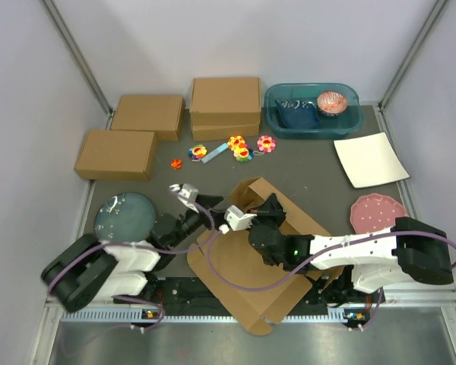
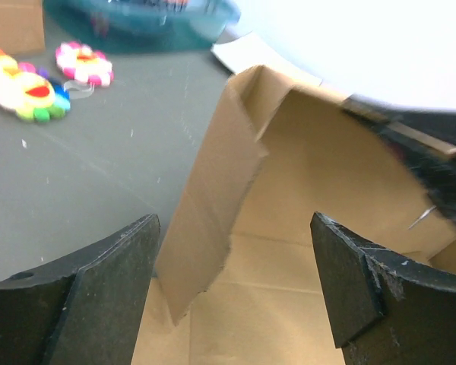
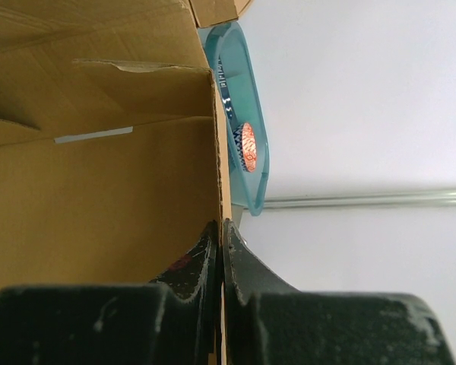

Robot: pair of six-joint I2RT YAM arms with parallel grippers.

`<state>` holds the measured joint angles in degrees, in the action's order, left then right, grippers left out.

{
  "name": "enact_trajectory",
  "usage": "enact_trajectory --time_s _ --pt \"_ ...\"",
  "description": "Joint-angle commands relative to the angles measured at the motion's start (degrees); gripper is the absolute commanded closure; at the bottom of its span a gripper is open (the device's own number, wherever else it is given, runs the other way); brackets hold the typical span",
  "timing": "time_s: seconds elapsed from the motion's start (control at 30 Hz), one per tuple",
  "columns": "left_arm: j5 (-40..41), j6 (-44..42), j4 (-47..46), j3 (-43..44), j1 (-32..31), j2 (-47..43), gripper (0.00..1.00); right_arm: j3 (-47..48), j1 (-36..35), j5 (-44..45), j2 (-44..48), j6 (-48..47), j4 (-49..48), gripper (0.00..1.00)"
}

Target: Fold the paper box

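Note:
The paper box (image 1: 239, 274) is a brown die-cut sheet lying partly folded at the near middle of the table, with its far walls raised. My right gripper (image 1: 270, 207) is shut on the top edge of one raised wall (image 3: 99, 198), and the fingertips (image 3: 213, 237) pinch the cardboard edge. My left gripper (image 1: 210, 206) stands wide open at the box's left side. In the left wrist view an upright side flap (image 2: 213, 198) rises just ahead, between the two fingers (image 2: 114, 281), and neither finger touches it. The box floor (image 2: 289, 304) lies below.
Four ready-made cardboard boxes (image 1: 147, 114) (image 1: 115, 153) (image 1: 225, 106) stand at the back left. At the back right is a teal bin (image 1: 311, 128), with a white sheet (image 1: 370, 158) in front of it. Flower toys (image 1: 239, 146), a pink plate (image 1: 378, 213) and a round blue-grey dish (image 1: 125, 214) surround the box.

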<state>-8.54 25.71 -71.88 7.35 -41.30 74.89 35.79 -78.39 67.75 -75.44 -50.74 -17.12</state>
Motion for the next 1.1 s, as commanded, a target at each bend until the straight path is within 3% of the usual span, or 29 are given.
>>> enact_trajectory --time_s 0.0,0.13,0.17,0.33,0.53,0.8,1.07 --pt "1.8 -0.7 0.7 -3.7 -0.3 -17.3 0.14 -0.5 -1.5 -7.1 -0.7 4.8 1.7 1.0" --pt "14.3 0.6 18.9 -2.8 -0.4 -32.4 0.13 -0.7 -1.4 -7.5 -1.2 4.3 0.4 1.0" --pt "16.1 0.4 19.4 -2.7 -0.3 -34.4 0.12 -0.7 -1.4 -7.5 -1.3 4.2 0.2 1.0" --pt "21.4 -0.2 26.6 4.8 0.8 -24.3 0.12 -0.1 -1.4 -7.8 -1.6 3.7 -0.6 1.0" --pt "19.2 1.3 25.0 12.2 1.7 -6.9 0.12 0.4 -1.5 -8.1 -1.0 4.6 0.9 1.0" --pt "6.7 2.1 11.6 11.0 1.8 0.1 0.12 0.6 -1.4 -8.2 -0.9 5.6 2.5 1.0" --pt "-0.1 3.7 -2.5 7.6 1.7 5.2 0.11 0.5 -1.5 -8.4 -0.9 6.0 3.2 1.0"
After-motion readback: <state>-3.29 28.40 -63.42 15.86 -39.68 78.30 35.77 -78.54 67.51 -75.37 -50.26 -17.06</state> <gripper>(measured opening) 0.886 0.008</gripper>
